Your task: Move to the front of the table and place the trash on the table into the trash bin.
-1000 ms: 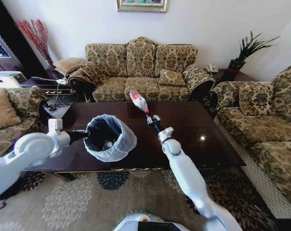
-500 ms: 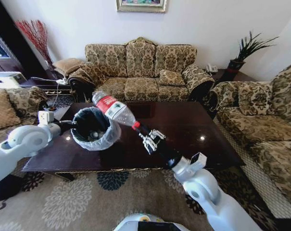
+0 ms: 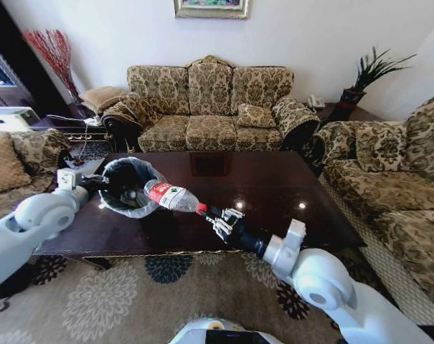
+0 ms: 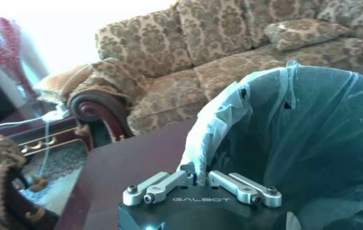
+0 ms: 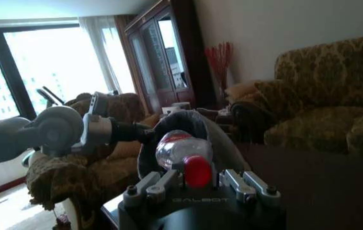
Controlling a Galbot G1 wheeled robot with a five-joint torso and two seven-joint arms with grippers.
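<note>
The black trash bin [image 3: 128, 188] with its whitish bag hangs tilted over the left end of the dark table [image 3: 288, 188]. My left gripper [image 3: 95, 182] is shut on its rim; the left wrist view has the fingers [image 4: 168, 184] pinching the bag edge of the trash bin [image 4: 309, 143]. The trash in hand is a clear bottle [image 3: 170, 197] with a red label. It lies nearly level, its base at the bin's mouth. My right gripper [image 3: 217, 219] is shut on its red-capped neck. From the right wrist, the bottle [image 5: 180, 149] points into the bin [image 5: 198, 120].
A patterned sofa [image 3: 213, 107] stands behind the table, and armchairs at the right [image 3: 389, 172] and left [image 3: 16, 165]. A small side table [image 3: 84, 163] sits off the table's far left corner. Patterned carpet [image 3: 130, 297] covers the floor in front.
The right arm has swung the bottle from pointing away over the table's middle up and left to the bin's mouth. The left arm has drawn the bin left and tilted it toward the bottle.
</note>
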